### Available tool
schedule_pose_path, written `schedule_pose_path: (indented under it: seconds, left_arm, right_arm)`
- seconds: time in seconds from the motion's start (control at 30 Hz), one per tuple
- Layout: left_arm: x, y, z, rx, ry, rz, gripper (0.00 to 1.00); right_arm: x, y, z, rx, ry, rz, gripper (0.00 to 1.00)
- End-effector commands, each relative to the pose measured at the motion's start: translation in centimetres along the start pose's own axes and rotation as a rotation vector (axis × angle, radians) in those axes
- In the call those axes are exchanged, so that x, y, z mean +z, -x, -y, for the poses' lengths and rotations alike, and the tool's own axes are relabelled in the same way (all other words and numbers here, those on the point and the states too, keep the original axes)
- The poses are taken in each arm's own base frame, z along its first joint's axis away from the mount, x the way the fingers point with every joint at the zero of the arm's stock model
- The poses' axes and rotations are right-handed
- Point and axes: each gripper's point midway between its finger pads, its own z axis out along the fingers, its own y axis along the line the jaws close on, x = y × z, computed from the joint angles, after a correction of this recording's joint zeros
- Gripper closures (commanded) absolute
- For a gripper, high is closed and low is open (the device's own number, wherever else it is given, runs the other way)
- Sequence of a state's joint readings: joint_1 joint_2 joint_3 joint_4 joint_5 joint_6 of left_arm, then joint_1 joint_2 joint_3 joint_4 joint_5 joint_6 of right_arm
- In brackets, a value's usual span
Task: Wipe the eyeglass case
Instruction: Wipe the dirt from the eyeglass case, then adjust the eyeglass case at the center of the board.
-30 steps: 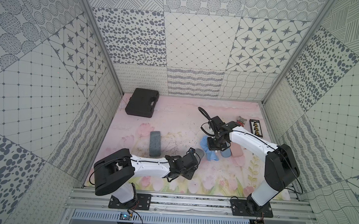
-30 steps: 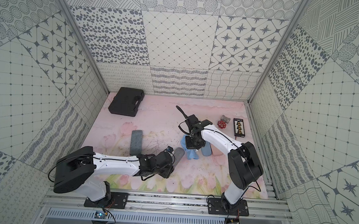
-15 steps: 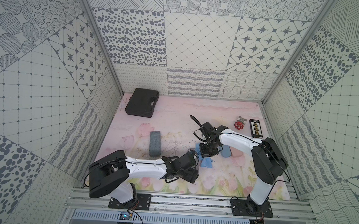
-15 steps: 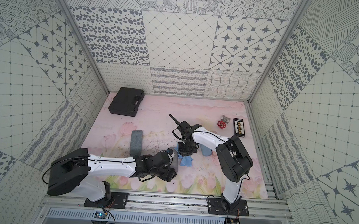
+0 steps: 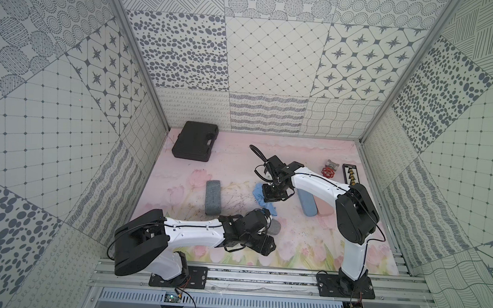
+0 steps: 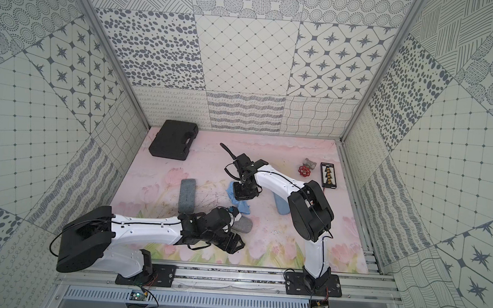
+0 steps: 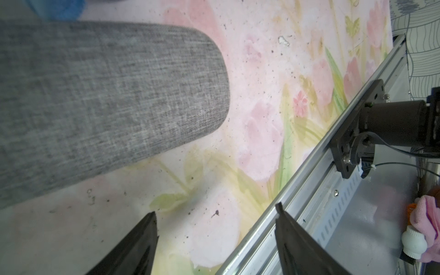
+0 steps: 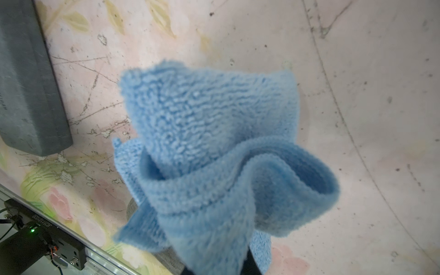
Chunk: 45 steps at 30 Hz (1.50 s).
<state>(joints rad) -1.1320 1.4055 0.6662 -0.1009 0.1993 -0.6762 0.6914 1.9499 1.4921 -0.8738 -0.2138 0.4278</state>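
Grey fabric eyeglass case [image 7: 107, 95] lies closed on the floral desk [image 7: 262, 147], so no telling what's inside. Left claw [image 7: 215, 209] sits just beside it, jaws spread apart, holding nothing. Right claw [image 5: 273, 195], near the case too, pinches a blue cloth [image 8: 209, 154]

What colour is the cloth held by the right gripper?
The cloth is light blue, clearest in the right wrist view.

Grey-and-white patterned wall panels [image 5: 274, 59] on three sides, metal corner posts [image 5: 135, 54], scuffed pink tulip-print mat [image 5: 306, 252] as floor, aluminium rail [image 5: 261, 281] along the front edge, even bright light
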Motion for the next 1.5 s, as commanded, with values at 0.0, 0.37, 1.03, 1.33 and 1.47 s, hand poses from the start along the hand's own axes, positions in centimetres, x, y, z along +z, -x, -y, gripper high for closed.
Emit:
schedule_pose_path:
  seconds: [0.0,0.37,1.03,1.33,1.47]
  left_arm:
    - [-2.5,1.2,1.2,0.131,0.018,0.004,0.20]
    - [-5.7,5.0,-4.8,0.287,0.274,0.024,0.15]
    - [-2.1,7.7,-9.5,-0.129,0.109,0.139,0.14]
    - [-2.7,5.4,-9.0,-0.224,0.030,0.161,0.16]
    - [-3.4,4.6,-8.8,-0.263,0.004,0.183,0.16]
  right_arm:
    - [-2.4,1.1,-0.2,-0.051,0.003,0.066,1.00]
    - [-7.2,-2.8,4.9,0.093,-0.071,0.137,1.00]
    - [-0.7,-11.5,5.4,0.402,0.062,-0.027,1.00]
    - [-0.2,-7.3,3.6,0.379,0.104,0.017,1.00]
    - [-0.2,-5.5,3.3,0.356,0.098,0.040,1.00]
